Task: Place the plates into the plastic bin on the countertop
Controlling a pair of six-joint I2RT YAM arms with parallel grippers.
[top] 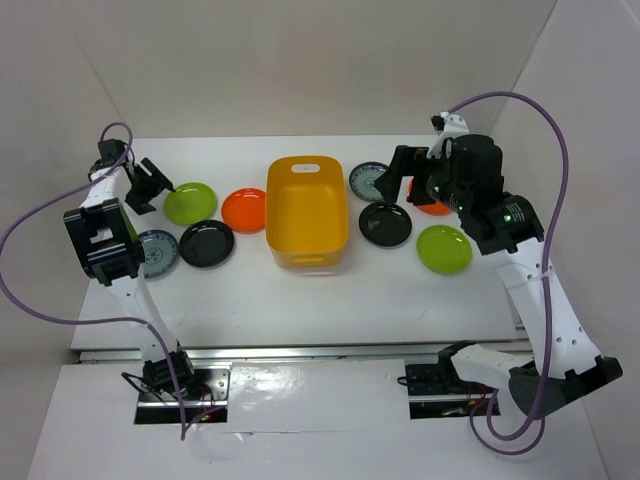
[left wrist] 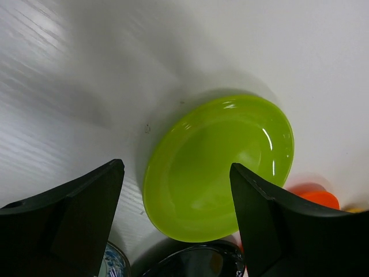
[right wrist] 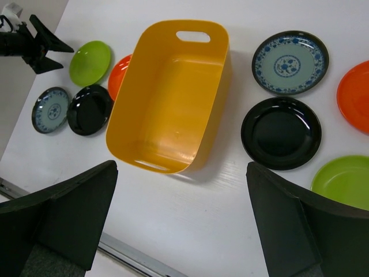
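Note:
The yellow-orange plastic bin (top: 306, 210) stands empty mid-countertop, also in the right wrist view (right wrist: 173, 92). Left of it lie a lime green plate (top: 190, 203), an orange plate (top: 244, 209), a black plate (top: 207, 243) and a blue patterned plate (top: 157, 252). Right of it lie a blue patterned plate (top: 368, 180), a black plate (top: 385, 224), an orange plate (top: 432, 207) partly hidden by the arm, and a lime green plate (top: 444, 249). My left gripper (top: 152, 185) is open just above the left lime plate (left wrist: 219, 167), jaws (left wrist: 176, 166) straddling its near-left edge. My right gripper (top: 395, 172) is open and empty, held high (right wrist: 181, 167).
White walls close in the countertop at the back and both sides. A metal rail (top: 300, 352) runs along the front edge. Purple cables loop off both arms. The plates on the left nearly touch each other; the left black plate (left wrist: 196, 262) lies right beside the lime one.

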